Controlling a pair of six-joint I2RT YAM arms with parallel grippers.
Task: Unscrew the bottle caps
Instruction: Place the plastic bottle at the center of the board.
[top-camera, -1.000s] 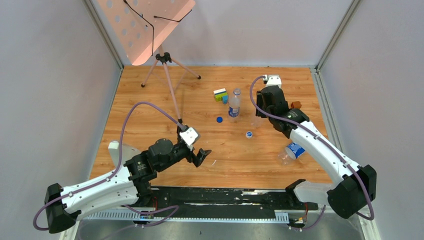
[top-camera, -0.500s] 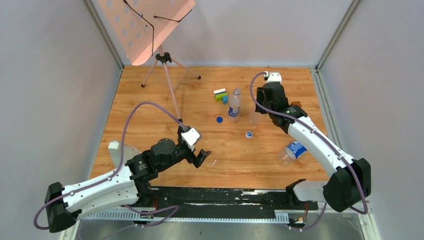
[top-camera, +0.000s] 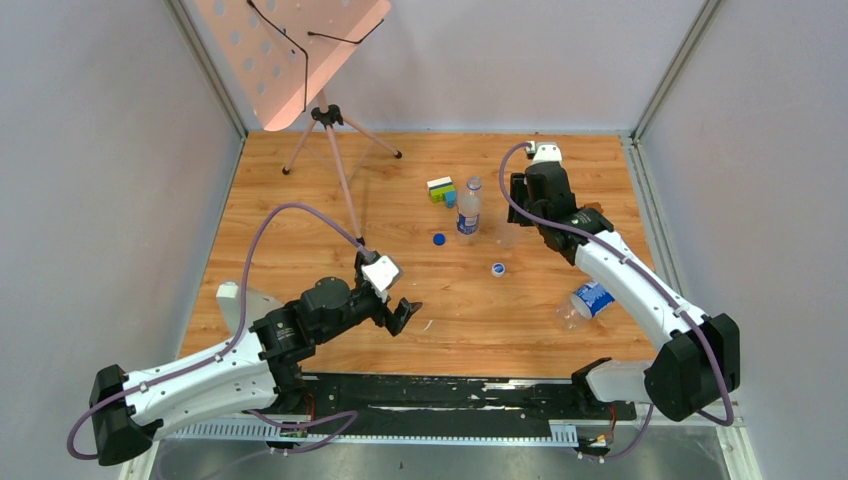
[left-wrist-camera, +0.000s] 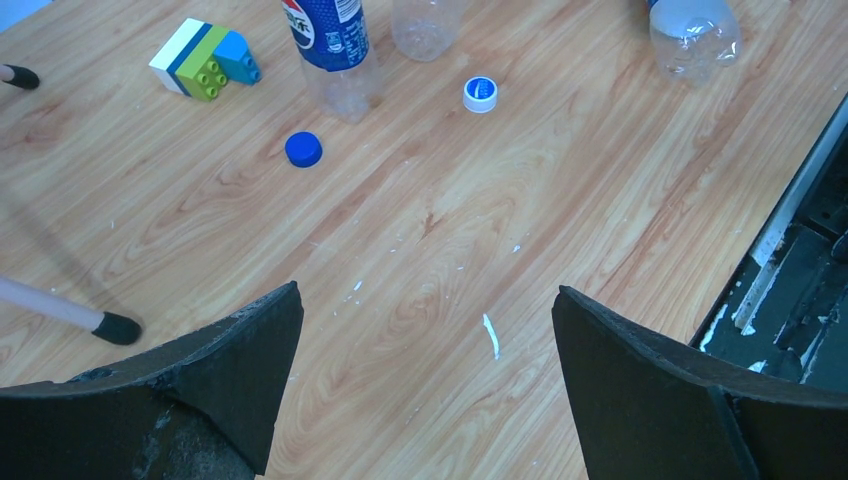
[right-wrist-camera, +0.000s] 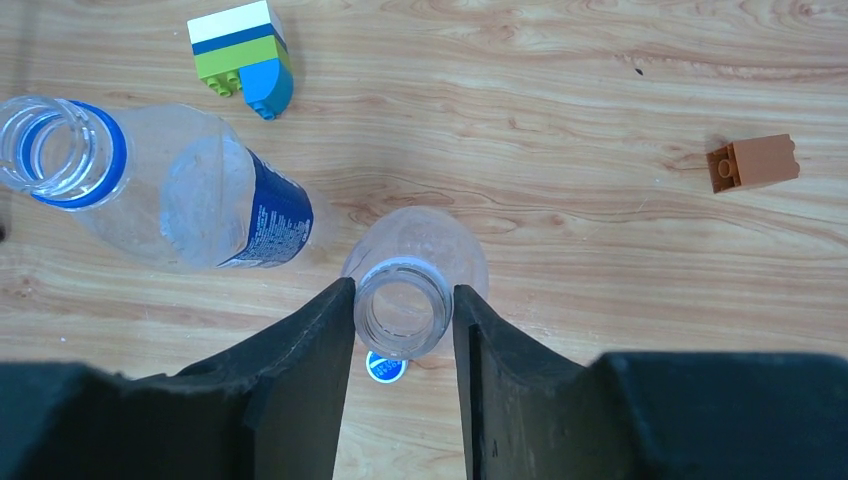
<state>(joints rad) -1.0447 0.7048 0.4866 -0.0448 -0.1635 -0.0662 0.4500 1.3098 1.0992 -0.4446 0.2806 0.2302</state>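
Clear unlabelled plastic bottle (right-wrist-camera: 415, 245), capless, stands between the right fingers (right-wrist-camera: 300, 380) (gripped or not, unclear). Left fingers (left-wrist-camera: 230, 370) gape empty.

An upright blue-labelled bottle (top-camera: 468, 212) serves as the marker. Just to its left sits a toy block cluster (top-camera: 441, 190). On its near side lie a dark blue cap (top-camera: 439, 239) and a whitish cap (top-camera: 498, 268). Just to its right, the right gripper (top-camera: 522, 205) hangs over what seems to be an unlabelled bottle (top-camera: 510, 238). Well off to its near right, another bottle (top-camera: 585, 302) lies on its side.
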